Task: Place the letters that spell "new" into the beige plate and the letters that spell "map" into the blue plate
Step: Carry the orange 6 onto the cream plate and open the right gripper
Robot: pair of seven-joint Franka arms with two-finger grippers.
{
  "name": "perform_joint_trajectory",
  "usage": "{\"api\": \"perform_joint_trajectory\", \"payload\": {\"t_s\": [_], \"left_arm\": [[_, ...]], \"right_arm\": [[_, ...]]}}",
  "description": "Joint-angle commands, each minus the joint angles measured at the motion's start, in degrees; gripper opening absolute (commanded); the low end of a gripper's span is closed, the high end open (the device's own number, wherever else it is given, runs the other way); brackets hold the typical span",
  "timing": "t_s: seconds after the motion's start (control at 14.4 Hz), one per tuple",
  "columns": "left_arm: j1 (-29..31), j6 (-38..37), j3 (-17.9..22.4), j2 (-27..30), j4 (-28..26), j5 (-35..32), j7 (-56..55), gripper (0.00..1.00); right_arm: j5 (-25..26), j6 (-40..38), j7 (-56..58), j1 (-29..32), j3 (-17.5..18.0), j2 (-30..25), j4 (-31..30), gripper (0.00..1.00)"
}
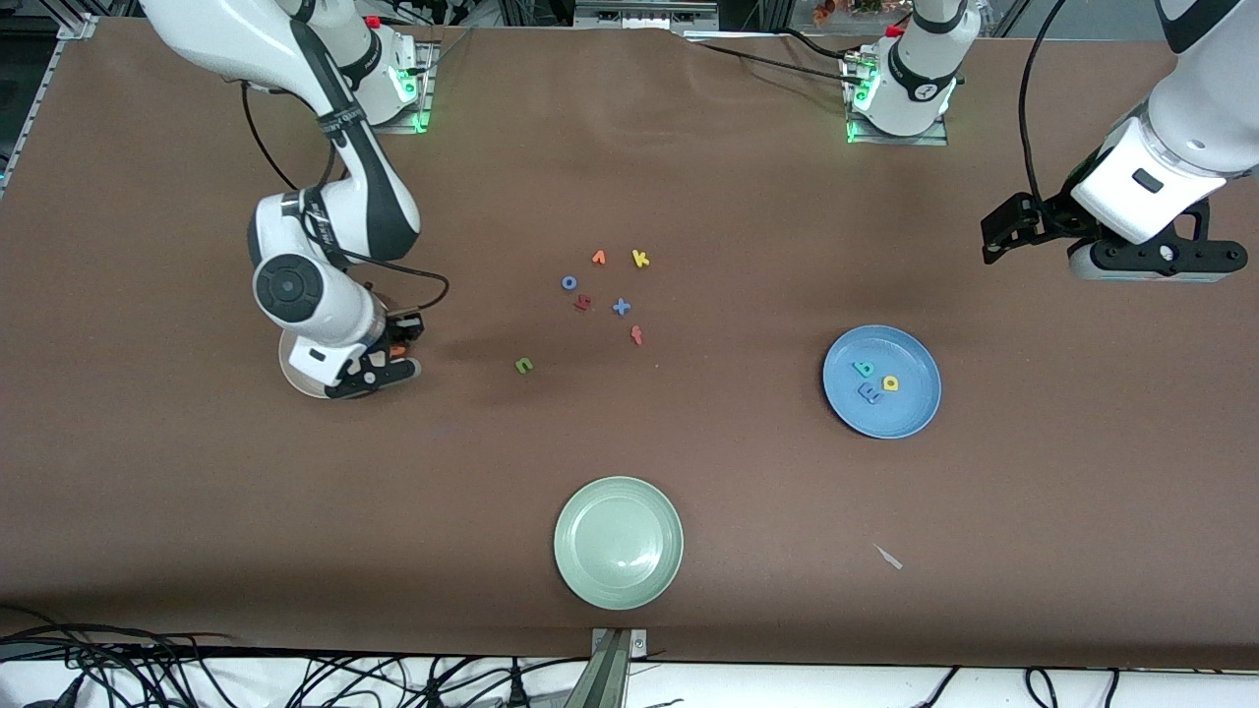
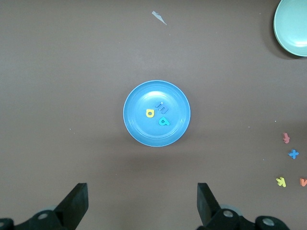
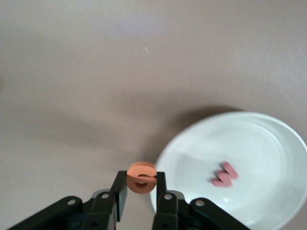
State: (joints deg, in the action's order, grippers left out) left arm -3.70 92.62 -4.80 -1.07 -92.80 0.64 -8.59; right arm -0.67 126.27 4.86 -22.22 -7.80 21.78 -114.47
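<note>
My right gripper (image 1: 398, 350) is shut on the orange e (image 3: 142, 177) and holds it just over the rim of the beige plate (image 3: 259, 143). My right arm covers most of that plate (image 1: 293, 379) in the front view. The pink-red w (image 3: 224, 175) lies in it. The green n (image 1: 523, 365) lies on the table between this plate and the loose letters. The blue plate (image 1: 882, 382) holds the teal p (image 2: 164, 121), blue m (image 2: 162, 108) and yellow a (image 2: 150, 113). My left gripper (image 2: 141, 201) hangs open and empty, high over the left arm's end of the table.
A pale green plate (image 1: 618, 542) sits near the front edge. Loose letters lie mid-table: orange v (image 1: 598, 258), yellow k (image 1: 640, 259), blue x (image 1: 621, 307), red f (image 1: 637, 335), a blue ring (image 1: 569, 283) and a dark red piece (image 1: 582, 303). A pale scrap (image 1: 889, 558) lies nearer the camera than the blue plate.
</note>
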Motion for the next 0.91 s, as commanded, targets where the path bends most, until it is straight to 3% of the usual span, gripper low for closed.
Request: {"api": "perform_joint_trajectory", "payload": {"t_s": [0.0, 0.21, 0.28, 0.35, 0.63, 0.84], "left_arm": [[-0.26, -1.39, -0.12, -0.69, 1.74, -0.72, 0.5, 1.0], [-0.35, -1.39, -0.21, -0.69, 1.83, -0.72, 0.41, 1.0], [-0.43, -1.39, -0.21, -0.69, 1.74, -0.72, 0.41, 1.0], [-0.35, -1.56, -0.21, -0.69, 1.66, -0.64, 0.59, 1.0], [-0.43, -1.65, -0.38, -0.69, 1.57, -0.64, 0.5, 1.0], [-0.7, -1.65, -1.61, -0.69, 1.57, -0.99, 0.15, 1.0]], "right_arm": [[-0.39, 5.64, 6.1, -0.2, -2.47, -5.42, -9.7, 0.22], [-0.39, 9.34, 9.81, -0.11, -4.5, -4.64, -12.1, 0.26], [-0.39, 9.17, 9.9, -0.11, -4.59, -4.2, -11.84, 0.54], [-0.48, 9.08, 8.95, -0.11, -4.59, -4.11, -11.66, 0.97], [-0.65, 6.55, 8.5, -0.9, -3.8, -3.85, -7.29, 1.0], [-0.74, -0.39, 5.26, -2.21, 0.31, -0.52, 1.5, 1.0]]}}
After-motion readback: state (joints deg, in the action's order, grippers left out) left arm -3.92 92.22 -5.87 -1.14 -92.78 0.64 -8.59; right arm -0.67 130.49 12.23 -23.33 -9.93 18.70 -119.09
